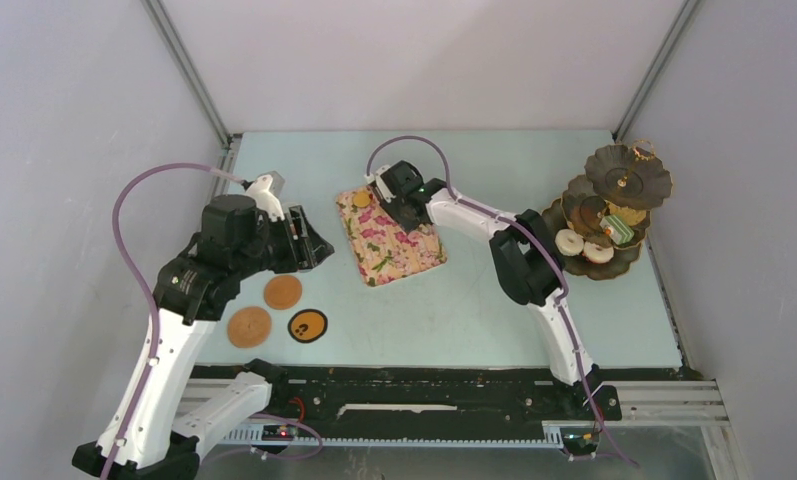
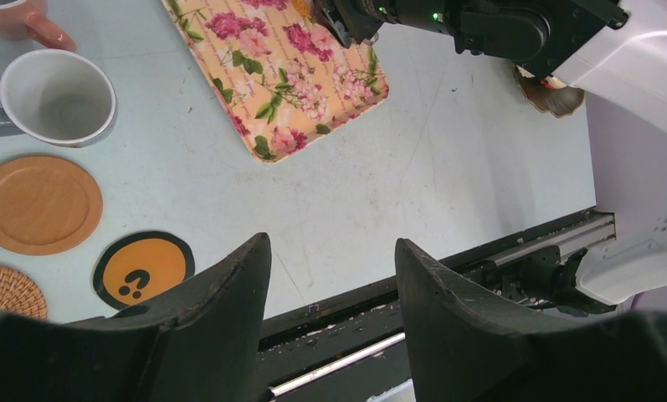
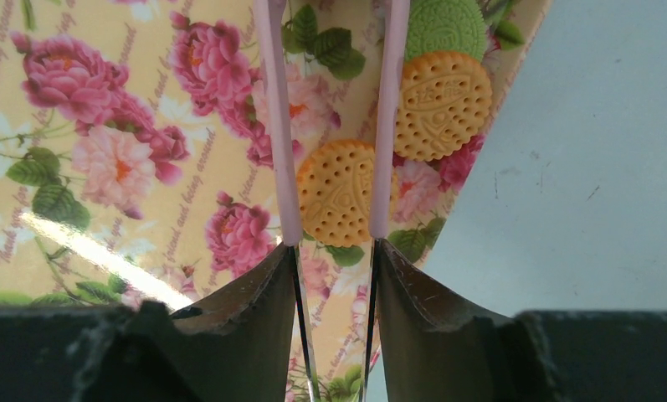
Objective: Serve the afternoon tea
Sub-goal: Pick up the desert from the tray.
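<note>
Biscuit (image 3: 338, 191) lies on the floral tray (image 3: 104, 100) directly ahead of the right jaws, between the two arms of the pink tongs (image 3: 273, 126). The right jaws are clamped on the tongs, whose long axis runs straight out from them. Tong tips are off the top of the wrist view, so can't tell if the biscuit is pinched or only straddled.

A 2nd biscuit (image 3: 443, 105) and a green macaron (image 3: 447, 29) sit just beyond, to the right, near the tray edge.

The stand (image 1: 629, 178) is well off to the right on the table (image 1: 474, 310), so the right arm is nearer. Its bottom tier holds donuts (image 1: 570, 242) and the middle one a cake slice (image 1: 617, 230).

Left jaws are open w/ nothing between, above the near-left table. Three coasters (image 1: 283, 292) are bare. Grey mug (image 2: 58, 96) and pink mug (image 2: 20, 21) stand beside them, not on them.
</note>
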Robot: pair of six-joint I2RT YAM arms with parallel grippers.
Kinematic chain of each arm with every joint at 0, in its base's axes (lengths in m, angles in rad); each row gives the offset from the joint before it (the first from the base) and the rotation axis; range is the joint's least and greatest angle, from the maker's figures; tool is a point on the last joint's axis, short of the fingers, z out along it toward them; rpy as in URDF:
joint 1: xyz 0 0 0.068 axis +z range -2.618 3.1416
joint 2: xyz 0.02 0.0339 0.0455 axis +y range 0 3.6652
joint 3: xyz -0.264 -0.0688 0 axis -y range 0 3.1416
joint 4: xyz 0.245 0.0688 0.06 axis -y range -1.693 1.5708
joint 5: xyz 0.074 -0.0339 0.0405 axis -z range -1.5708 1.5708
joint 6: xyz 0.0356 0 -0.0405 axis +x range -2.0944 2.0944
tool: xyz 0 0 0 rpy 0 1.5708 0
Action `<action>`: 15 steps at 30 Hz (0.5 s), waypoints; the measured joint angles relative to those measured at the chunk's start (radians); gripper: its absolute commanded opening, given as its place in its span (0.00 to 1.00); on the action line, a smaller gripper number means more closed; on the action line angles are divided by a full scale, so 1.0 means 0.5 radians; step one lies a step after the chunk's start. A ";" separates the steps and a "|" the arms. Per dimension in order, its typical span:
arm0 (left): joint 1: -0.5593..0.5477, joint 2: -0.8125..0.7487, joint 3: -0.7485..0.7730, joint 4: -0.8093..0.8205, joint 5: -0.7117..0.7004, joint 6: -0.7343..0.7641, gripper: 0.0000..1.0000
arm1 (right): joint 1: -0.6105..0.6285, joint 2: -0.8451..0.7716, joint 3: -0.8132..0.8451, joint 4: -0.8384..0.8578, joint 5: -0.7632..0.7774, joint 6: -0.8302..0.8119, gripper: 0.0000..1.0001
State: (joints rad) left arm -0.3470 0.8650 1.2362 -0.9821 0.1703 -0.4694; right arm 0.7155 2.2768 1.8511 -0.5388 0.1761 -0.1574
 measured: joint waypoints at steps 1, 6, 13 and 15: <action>0.002 -0.002 0.000 0.000 0.000 0.001 0.62 | 0.001 0.007 0.007 -0.008 -0.007 0.011 0.40; 0.008 -0.010 0.000 0.001 0.003 0.001 0.62 | 0.011 0.036 0.096 -0.072 -0.016 0.104 0.41; 0.020 -0.013 0.000 0.002 0.029 0.001 0.62 | 0.049 0.129 0.339 -0.192 0.031 0.244 0.40; 0.021 -0.018 0.000 0.001 0.034 0.002 0.62 | 0.061 0.160 0.374 -0.202 0.051 0.253 0.40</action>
State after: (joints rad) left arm -0.3367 0.8562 1.2362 -0.9817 0.1871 -0.4686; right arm 0.7460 2.3569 2.0380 -0.6399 0.2016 -0.0311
